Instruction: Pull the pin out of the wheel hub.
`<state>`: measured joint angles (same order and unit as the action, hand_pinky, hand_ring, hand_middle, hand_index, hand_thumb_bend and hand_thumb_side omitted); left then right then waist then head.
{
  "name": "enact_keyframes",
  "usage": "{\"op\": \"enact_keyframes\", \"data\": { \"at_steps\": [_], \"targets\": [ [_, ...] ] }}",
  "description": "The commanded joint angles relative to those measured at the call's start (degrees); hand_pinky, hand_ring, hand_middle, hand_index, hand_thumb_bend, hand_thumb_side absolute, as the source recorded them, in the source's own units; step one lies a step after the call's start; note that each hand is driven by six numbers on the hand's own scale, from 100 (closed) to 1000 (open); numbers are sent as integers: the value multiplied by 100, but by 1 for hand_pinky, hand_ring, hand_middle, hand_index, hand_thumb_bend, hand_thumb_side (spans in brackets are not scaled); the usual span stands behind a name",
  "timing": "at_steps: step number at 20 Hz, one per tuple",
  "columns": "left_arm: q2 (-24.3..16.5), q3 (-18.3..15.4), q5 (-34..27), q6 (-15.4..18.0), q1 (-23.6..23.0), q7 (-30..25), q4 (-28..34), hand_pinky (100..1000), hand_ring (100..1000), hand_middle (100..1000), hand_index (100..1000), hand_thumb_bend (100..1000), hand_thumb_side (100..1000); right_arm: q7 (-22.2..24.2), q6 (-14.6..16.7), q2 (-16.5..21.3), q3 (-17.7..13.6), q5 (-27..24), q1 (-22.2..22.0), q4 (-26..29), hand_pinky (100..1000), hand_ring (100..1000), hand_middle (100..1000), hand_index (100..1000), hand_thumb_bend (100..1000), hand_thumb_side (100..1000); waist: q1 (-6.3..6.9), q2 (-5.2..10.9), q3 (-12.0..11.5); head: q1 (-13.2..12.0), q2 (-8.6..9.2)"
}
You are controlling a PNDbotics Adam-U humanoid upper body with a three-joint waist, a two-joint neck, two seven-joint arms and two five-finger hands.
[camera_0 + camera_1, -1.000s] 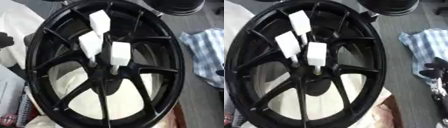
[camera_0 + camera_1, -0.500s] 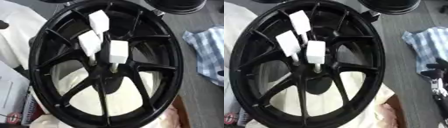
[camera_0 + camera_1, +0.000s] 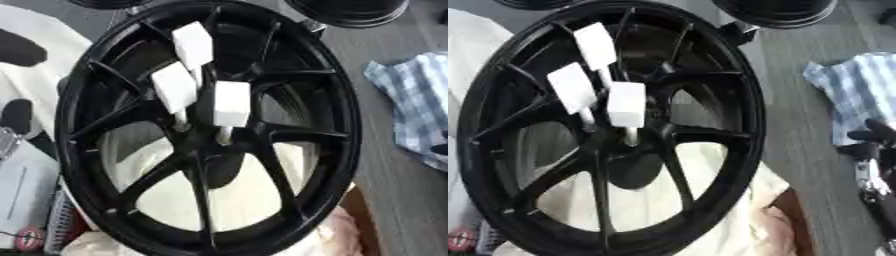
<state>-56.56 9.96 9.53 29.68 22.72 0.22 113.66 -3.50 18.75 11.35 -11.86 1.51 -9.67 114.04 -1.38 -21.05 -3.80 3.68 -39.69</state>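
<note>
**Three pins in the wheel**

At the centre of the black wheel [image 3: 206, 130], three white-topped pins [image 3: 231, 104] are standing in the hub, untouched. The right hand [image 3: 874, 150] is showing at the right edge beside a checked cloth [image 3: 852, 97]; its fingers cannot be told.

Checked cloth [image 3: 416, 107]: I see it at the right edge.
White sheet [image 3: 52, 55]: left side.
Second black rim [image 3: 776, 11]: top right.
</note>
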Motion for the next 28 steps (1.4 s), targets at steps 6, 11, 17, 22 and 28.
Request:
{"op": "enact_keyframes", "data": {
  "at_steps": [6,11,17,22,28],
  "targets": [
    [-1349,369,469,218,816,-727,93,802,766,696,796,100,278,7,-5,105,53,115,-62,55,690,597,653,838,100,554,41,151,101,-86,27],
    [-1493,551,372,212,1264,-1192,93,834,812,759,835,100,315,33,-82,66,81,156,-72,55,689,596,652,837,100,559,68,151,149,-133,42],
    [-1362,1002,455,215,1874,-1731,93,829,791,739,827,100,338,57,-124,84,111,178,-81,55,689,595,652,837,100,562,115,177,184,-303,3],
    [-813,1037,-635,-294,2819,-3971,93,820,775,743,830,100,271,93,-129,87,135,157,-98,55,688,594,651,836,100,561,106,204,224,-237,75],
    [-522,970,-1331,-992,3375,-5023,93,801,713,755,863,100,240,113,-167,44,141,172,-88,55,688,590,649,834,100,567,117,180,287,-234,144]
  ]
}}
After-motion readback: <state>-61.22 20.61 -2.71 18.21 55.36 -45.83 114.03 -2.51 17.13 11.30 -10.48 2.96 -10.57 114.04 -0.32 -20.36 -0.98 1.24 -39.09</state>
